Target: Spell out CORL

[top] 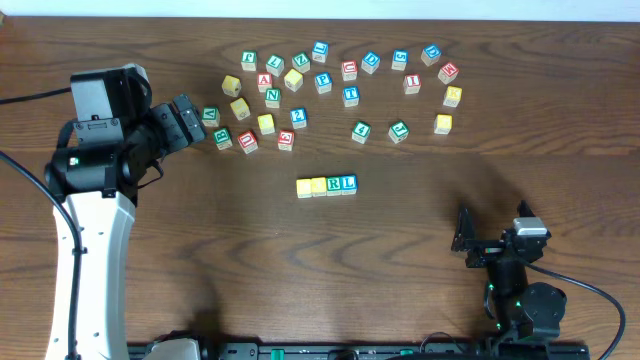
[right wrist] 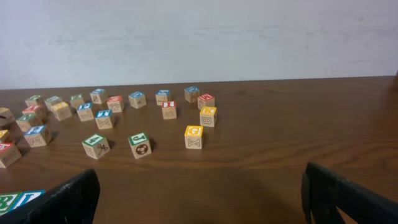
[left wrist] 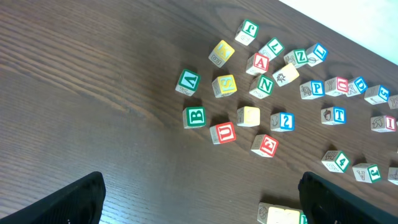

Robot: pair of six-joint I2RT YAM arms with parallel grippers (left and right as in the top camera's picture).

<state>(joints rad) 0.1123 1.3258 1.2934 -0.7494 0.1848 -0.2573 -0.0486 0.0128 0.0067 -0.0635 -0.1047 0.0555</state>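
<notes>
A row of four blocks (top: 327,185) lies mid-table: two with yellow tops, then a green R and a blue L. Its left end shows at the bottom of the left wrist view (left wrist: 280,214), and its R and L end shows at the bottom left of the right wrist view (right wrist: 18,200). My left gripper (top: 197,120) is open and empty, raised at the left edge of the loose blocks; its fingers are spread wide (left wrist: 202,199). My right gripper (top: 467,240) is open and empty at the front right, well away from the row; its fingers frame bare table (right wrist: 199,193).
Several loose letter blocks (top: 340,90) are scattered across the far half of the table, among them a green B (left wrist: 194,116), a red U (left wrist: 223,132) and a plain yellow block (left wrist: 248,116). A yellow-topped block (right wrist: 194,137) stands ahead of the right gripper.
</notes>
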